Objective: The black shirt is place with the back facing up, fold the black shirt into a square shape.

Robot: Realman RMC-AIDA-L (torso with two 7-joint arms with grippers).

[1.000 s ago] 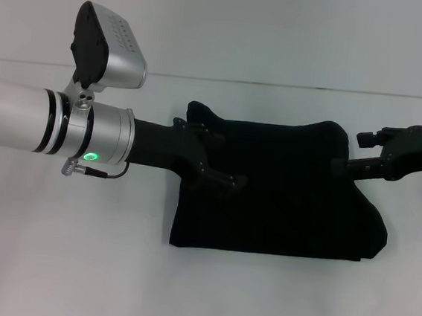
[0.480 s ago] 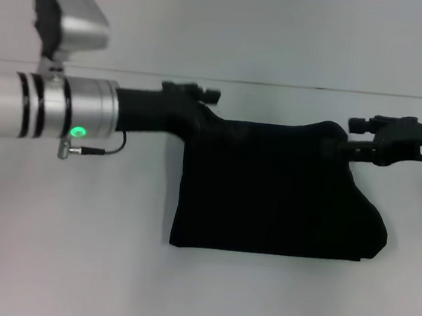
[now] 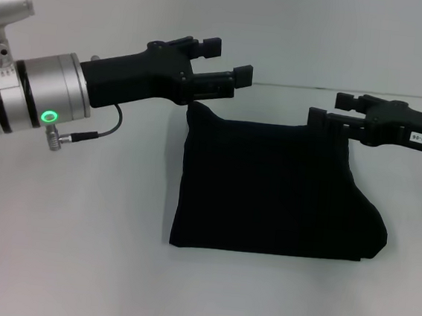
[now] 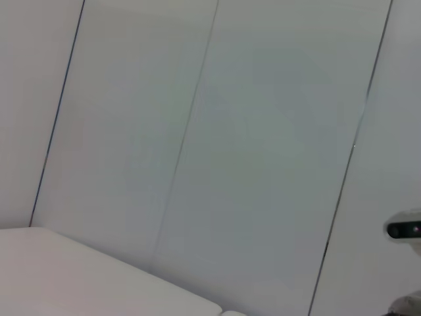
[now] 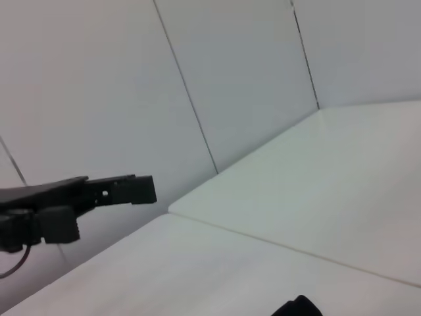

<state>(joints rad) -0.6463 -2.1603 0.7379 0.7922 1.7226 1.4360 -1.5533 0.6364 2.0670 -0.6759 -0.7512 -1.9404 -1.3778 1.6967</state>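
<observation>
The black shirt (image 3: pixel 268 190) lies folded into a rough rectangle on the white table (image 3: pixel 75 249), plain side up, with a bulge at its near right corner. My left gripper (image 3: pixel 226 62) is open and empty, held in the air above the shirt's far left corner. My right gripper (image 3: pixel 334 108) is open and empty, well above the shirt's far right corner. The left gripper also shows in the right wrist view (image 5: pixel 108 207). A bit of the shirt shows at the bottom edge of the right wrist view.
A pale panelled wall (image 3: pixel 298 32) stands behind the table's far edge. The left wrist view shows mostly that wall (image 4: pixel 210 131) and a corner of the table (image 4: pixel 79 276).
Both grippers have moved higher above the shirt. The left gripper went almost straight up. The shirt stays folded.
</observation>
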